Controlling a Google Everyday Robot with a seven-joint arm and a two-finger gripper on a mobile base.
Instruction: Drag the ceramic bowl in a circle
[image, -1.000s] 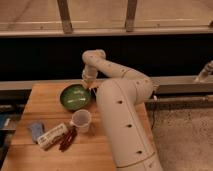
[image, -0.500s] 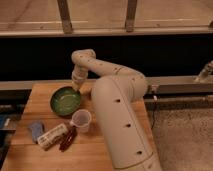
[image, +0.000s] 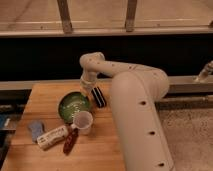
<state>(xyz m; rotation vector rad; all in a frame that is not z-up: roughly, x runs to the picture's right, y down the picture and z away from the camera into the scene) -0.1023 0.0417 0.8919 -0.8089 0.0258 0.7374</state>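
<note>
The ceramic bowl (image: 74, 106), round and glossy green inside with pale streaks and a dark rim, sits on the wooden table (image: 46, 96) left of the middle. My gripper (image: 87, 91) hangs down from the bent white arm and is at the bowl's far right rim, seemingly touching it. The arm's wrist hides where the gripper meets the rim.
A translucent plastic cup (image: 83, 121) stands right at the bowl's near edge. A black block (image: 99, 96) lies just right of the gripper. A blue sponge (image: 35, 129), a white packet (image: 52, 136) and a reddish-brown packet (image: 70, 141) lie near the front. My white body (image: 142, 125) covers the table's right side.
The bowl first slid left and then came back to the right and nearer the front, ending close to the cup. The gripper moved with it along the rim.
</note>
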